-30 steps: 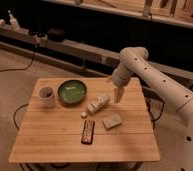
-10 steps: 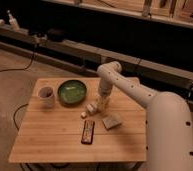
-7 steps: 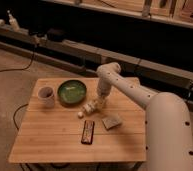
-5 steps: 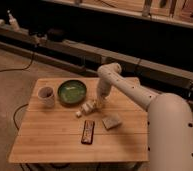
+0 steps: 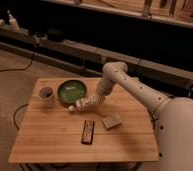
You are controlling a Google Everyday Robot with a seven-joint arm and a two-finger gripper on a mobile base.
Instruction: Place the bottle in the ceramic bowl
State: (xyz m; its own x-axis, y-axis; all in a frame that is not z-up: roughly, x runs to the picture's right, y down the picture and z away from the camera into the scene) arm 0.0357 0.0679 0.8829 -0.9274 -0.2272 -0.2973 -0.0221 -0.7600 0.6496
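Note:
The small white bottle (image 5: 83, 104) lies tilted, cap toward the lower left, just off the front right rim of the green ceramic bowl (image 5: 72, 91). My gripper (image 5: 94, 99) reaches down from the white arm and is shut on the bottle's right end, holding it close above the wooden table (image 5: 55, 140). The bottle is beside the bowl, not in it. The bowl holds nothing that I can see.
A pale mug (image 5: 46, 97) stands left of the bowl. A dark remote-like bar (image 5: 88, 132) lies in front of the bottle and a flat beige block (image 5: 111, 121) to its right. My white arm (image 5: 140, 95) crosses the table's right side.
The arm swung in from the right and came down onto the bottle. Over the last second the bottle has shifted a little left, toward the bowl's rim.

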